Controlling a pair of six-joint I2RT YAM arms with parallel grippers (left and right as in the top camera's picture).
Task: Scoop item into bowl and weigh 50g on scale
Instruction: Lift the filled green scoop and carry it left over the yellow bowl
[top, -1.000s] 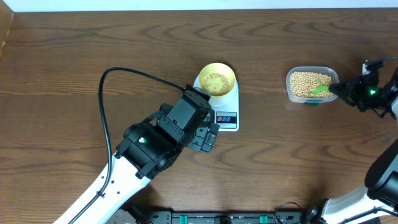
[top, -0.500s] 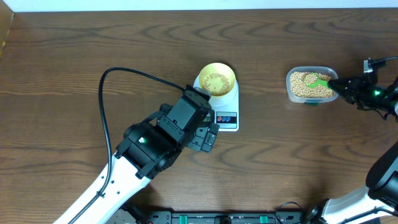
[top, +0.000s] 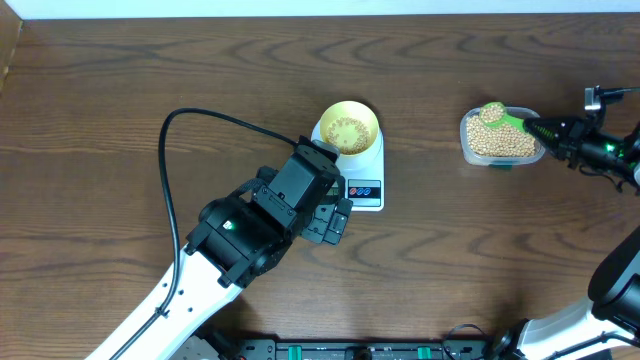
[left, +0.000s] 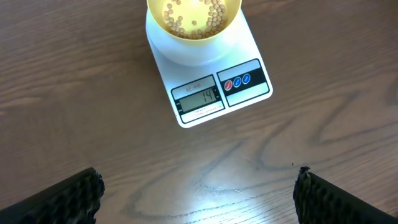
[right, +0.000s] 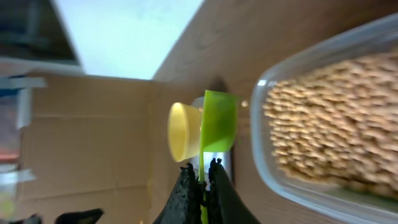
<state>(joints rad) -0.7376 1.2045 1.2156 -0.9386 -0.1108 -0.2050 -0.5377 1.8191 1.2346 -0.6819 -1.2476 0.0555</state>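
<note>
On the wooden table (top: 120, 90), the scale (left: 208, 71) stands near the centre, with its display (left: 199, 98) and three coloured buttons facing the left arm. The bowl (top: 373, 120) sits on the scale's round platform and holds a shallow layer of beans (left: 196, 15). The display reads 14. The left gripper (left: 199, 199) hovers over bare table just in front of the scale, jaws spread wide and holding nothing. To the right, well apart from the scale, a clear plastic tub (top: 463, 140) contains the main supply of beans. The right gripper (top: 545, 130) is clamped tight on the handle of a green scoop (top: 494, 114). The scoop head sits above the tub's far left corner, loaded with beans. The right wrist view shows the scoop edge-on, with the bowl beyond it.
</note>
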